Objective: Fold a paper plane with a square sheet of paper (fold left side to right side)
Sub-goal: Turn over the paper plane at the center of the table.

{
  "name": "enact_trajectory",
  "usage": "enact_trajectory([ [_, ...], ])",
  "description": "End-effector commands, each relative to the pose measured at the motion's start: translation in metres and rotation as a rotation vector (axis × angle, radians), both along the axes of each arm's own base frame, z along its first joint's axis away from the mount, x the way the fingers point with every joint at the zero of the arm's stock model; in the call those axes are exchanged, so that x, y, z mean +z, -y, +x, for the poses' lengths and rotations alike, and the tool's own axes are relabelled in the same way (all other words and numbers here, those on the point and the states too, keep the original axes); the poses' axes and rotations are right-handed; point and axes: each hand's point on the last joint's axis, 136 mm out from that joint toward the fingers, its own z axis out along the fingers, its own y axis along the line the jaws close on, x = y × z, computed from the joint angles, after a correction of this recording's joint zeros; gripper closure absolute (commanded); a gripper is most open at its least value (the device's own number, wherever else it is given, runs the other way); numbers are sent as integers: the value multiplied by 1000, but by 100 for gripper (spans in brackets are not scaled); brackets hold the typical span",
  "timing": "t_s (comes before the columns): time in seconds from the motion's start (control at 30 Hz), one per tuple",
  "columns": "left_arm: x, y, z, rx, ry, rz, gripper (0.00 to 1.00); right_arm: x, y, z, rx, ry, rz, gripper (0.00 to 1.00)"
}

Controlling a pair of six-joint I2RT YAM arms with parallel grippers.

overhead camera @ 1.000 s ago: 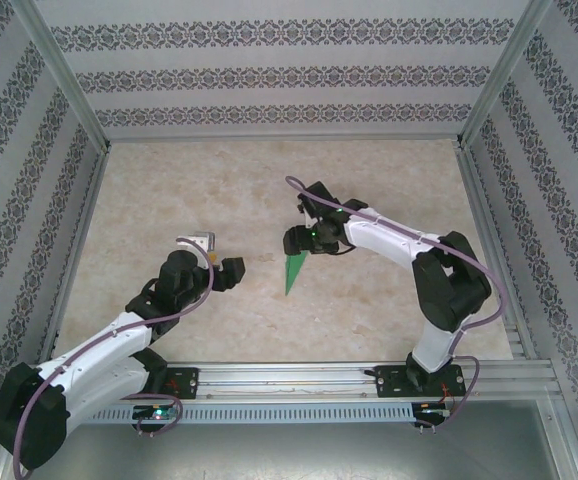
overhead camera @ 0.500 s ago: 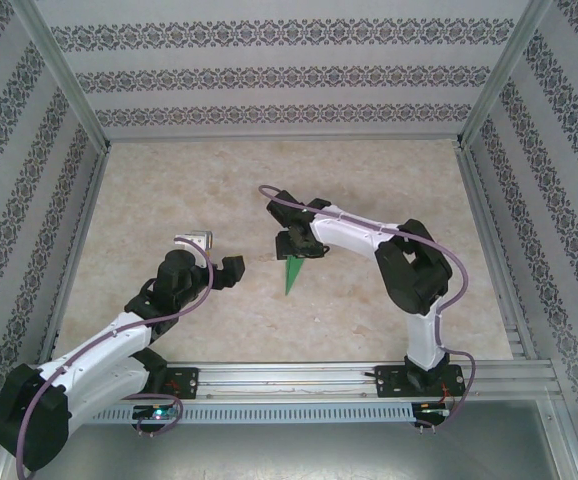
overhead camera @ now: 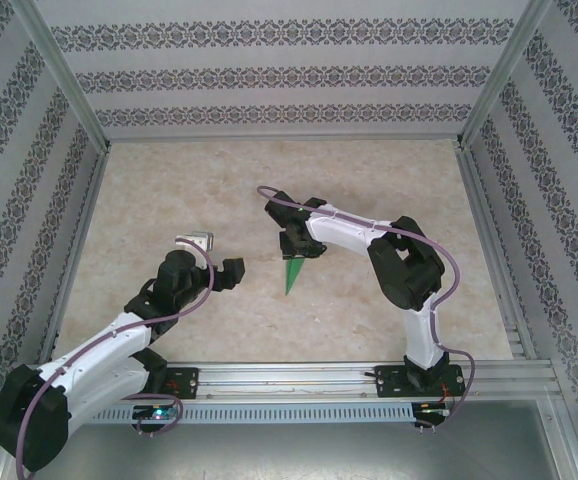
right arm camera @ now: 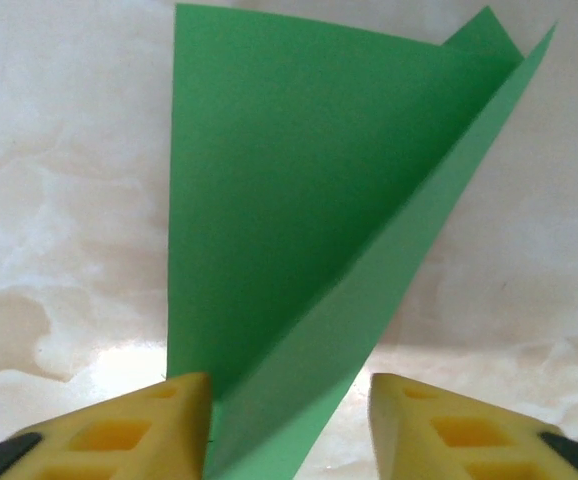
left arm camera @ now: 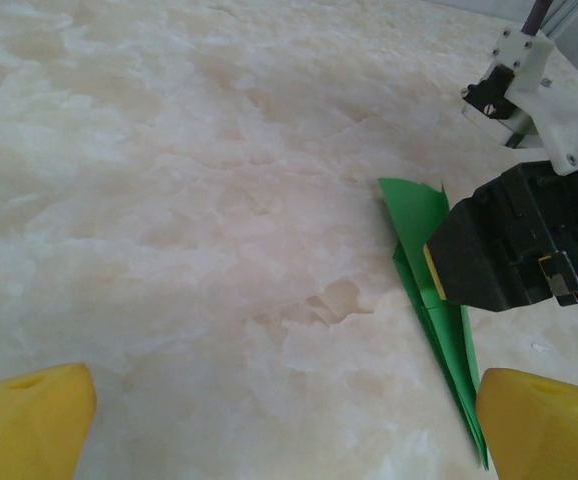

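The green sheet of paper (overhead camera: 291, 275) lies folded into a slim pointed triangle at the table's middle, its tip toward the near edge. My right gripper (overhead camera: 295, 250) hangs over the paper's wide far end. In the right wrist view the paper (right arm camera: 299, 230) rises as a half-raised flap between the yellow fingertips (right arm camera: 139, 430), which stand apart, so that gripper (right arm camera: 289, 425) is open; the paper touches the left finger. My left gripper (overhead camera: 226, 266) is open a little left of the paper, nothing between its fingers (left arm camera: 29, 420). In the left wrist view the paper (left arm camera: 439, 320) lies under the black right gripper (left arm camera: 509, 245).
The marble-patterned table (overhead camera: 169, 190) is fenced by aluminium posts and patterned walls. A metal rail (overhead camera: 299, 378) with both arm bases runs along the near edge.
The right gripper has moved down over the paper's far end, its elbow folding inward. The left arm has held still.
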Motion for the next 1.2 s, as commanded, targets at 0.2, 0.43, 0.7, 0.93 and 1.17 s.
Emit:
enact_trajectory([
  [0.2,4,-15,-2,40,-20,52,1,25,9,-2,8,54,3,92],
  [0.43,23,-18,-2,73,-27,-26,0,63,1,-3,52,144,143,100],
  [0.7,46,-12,-1,72,-29,-197,0,115,-7,2,108,252,688,100],
  [0.93,46,-9,4,74,-54,-318,0,98,-8,0,143,171,957,100],
  [1.17,33,-17,2,111,-96,-295,3,43,1,12,63,142,966,100],
])
